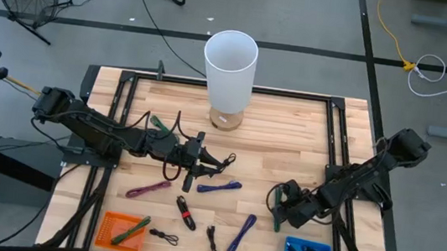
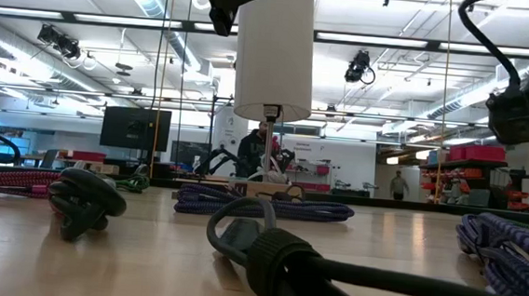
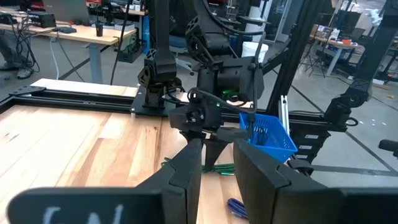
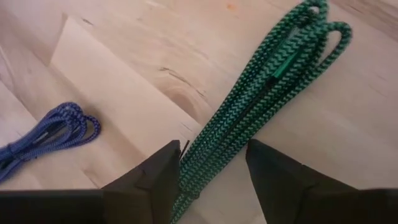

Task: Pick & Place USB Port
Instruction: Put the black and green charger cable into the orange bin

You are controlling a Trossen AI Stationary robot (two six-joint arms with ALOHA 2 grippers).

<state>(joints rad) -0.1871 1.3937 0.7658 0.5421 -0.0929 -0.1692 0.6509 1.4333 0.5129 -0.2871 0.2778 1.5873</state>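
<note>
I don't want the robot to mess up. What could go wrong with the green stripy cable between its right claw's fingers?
1. The right gripper stands open astride the green braided cable bundle, whose long loops stretch well beyond it; lifted, they might sag, slip out or drag.
2. Trailing loops could catch the rim of the blue plastic bin, which already holds cables.
The left gripper waits near the table's middle.
</note>
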